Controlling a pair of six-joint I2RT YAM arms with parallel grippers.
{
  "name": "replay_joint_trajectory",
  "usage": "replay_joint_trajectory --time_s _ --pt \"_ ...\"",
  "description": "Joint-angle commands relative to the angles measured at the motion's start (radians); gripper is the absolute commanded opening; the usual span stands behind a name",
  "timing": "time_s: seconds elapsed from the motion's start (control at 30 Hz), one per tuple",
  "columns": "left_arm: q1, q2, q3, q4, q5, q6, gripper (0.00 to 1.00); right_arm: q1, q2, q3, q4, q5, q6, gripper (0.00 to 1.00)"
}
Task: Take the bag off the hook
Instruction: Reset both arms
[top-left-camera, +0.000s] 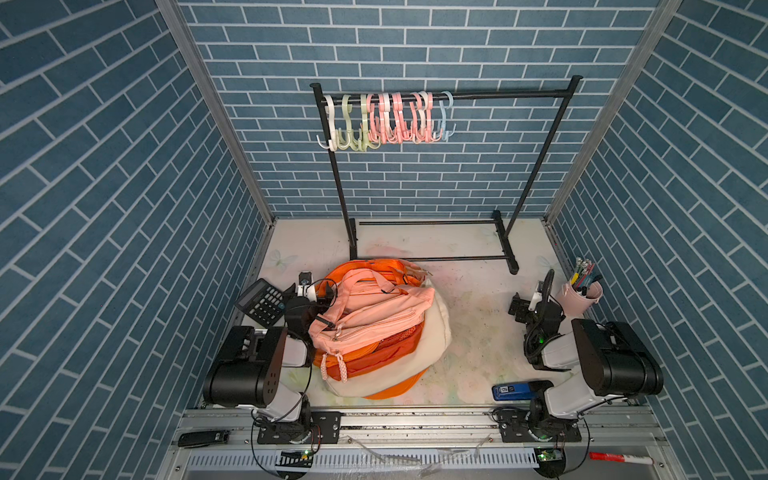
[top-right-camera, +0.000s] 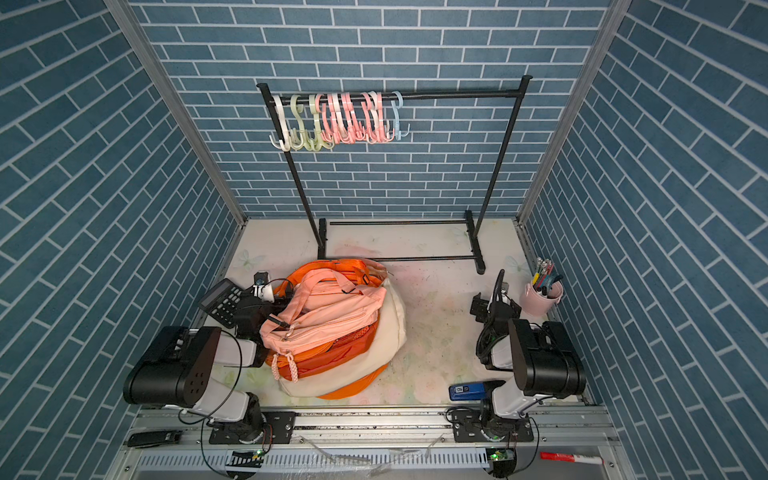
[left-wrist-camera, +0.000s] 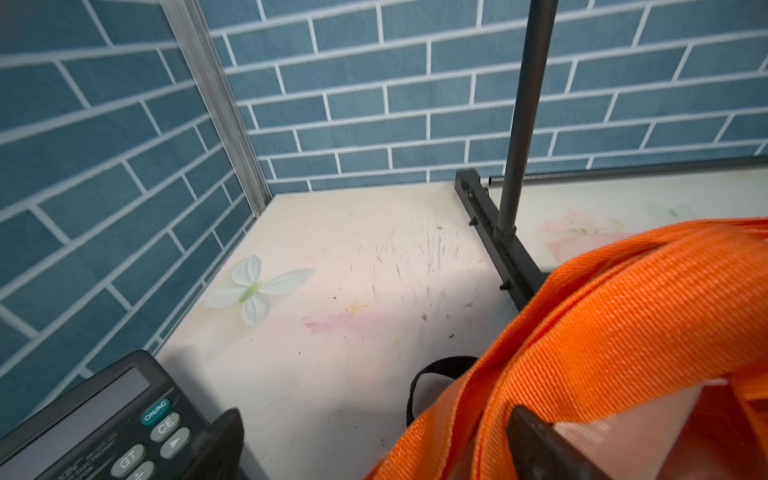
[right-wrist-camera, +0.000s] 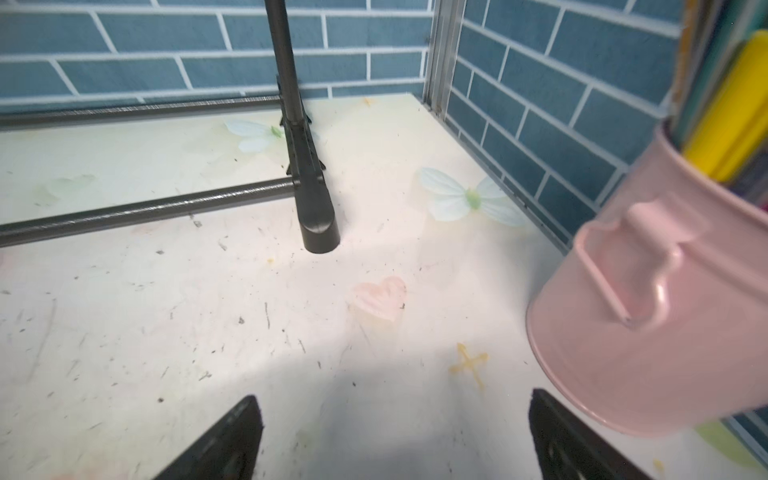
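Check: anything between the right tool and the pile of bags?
Nothing: only bare, scuffed tabletop separates the right tool from the bags, as both top views show. The blue object lies nearer the front, off that line.

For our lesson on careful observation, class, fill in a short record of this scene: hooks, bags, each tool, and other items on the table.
Hooks: row on the top bar of the rack, none holding a bag
Bags: piled on the table, pink backpack on top of orange and cream ones
Left tool: open, beside the pile
Right tool: open, over bare table near the pink cup
Other items: calculator, pink cup of pens, blue object near the front
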Motion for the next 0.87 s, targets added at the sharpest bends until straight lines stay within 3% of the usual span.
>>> replay_joint_trajectory --time_s 0.0,0.03,0.13,0.83 --pt "0.014 0.001 0.081 -0.190 0.076 0.006 0.99 -0.003 -0.029 0.079 -0.100 -0.053 -0.016 0.99" --pt "0.013 0.010 0.065 -0.139 0.050 -0.001 0.99 -0.002 -0.018 0.066 -0.045 -0.087 -0.033 0.99" --pt "0.014 0.012 0.098 -0.202 0.075 0.008 0.99 -0.021 -0.020 0.128 -0.175 -0.181 -0.036 0.99" --pt "0.013 0.008 0.093 -0.200 0.072 0.009 0.99 -0.029 -0.022 0.127 -0.178 -0.177 -0.032 0.99"
